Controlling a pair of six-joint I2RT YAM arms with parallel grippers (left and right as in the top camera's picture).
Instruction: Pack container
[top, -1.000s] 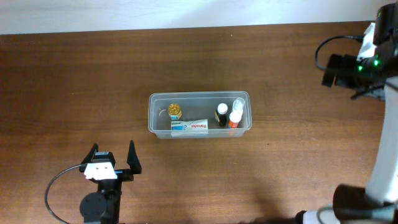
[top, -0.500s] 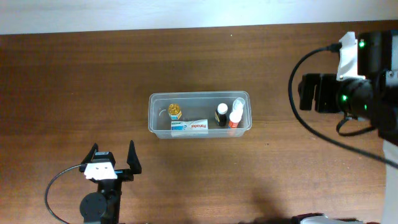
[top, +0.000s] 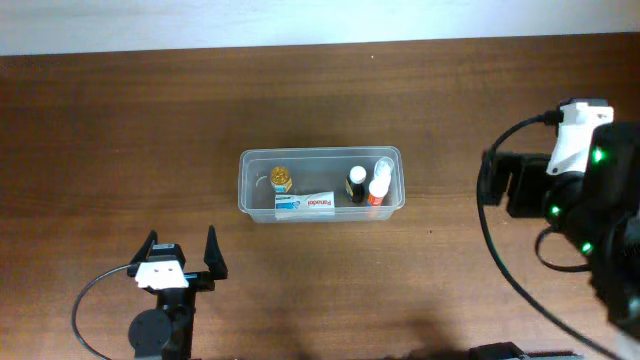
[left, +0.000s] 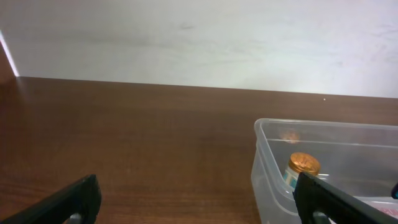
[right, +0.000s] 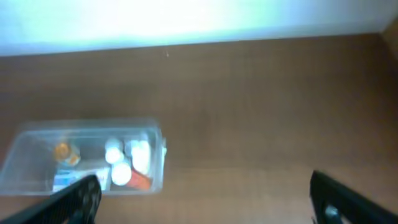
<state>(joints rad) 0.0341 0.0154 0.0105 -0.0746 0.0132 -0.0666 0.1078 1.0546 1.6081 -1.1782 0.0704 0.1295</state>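
The left arm (top: 160, 322) is black, with a white block (top: 160, 272) behind black jaws and a thin black cable (top: 85, 298). The right arm (top: 600, 205) is black, with a white cover (top: 575, 138), green lights (top: 598, 156) and black cables (top: 485, 230).

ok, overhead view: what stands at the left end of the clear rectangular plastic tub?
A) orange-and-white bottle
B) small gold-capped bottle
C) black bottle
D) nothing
B: the small gold-capped bottle stands at that end of the clear rectangular plastic tub; the black bottle and the orange-and-white bottle are at the right end.
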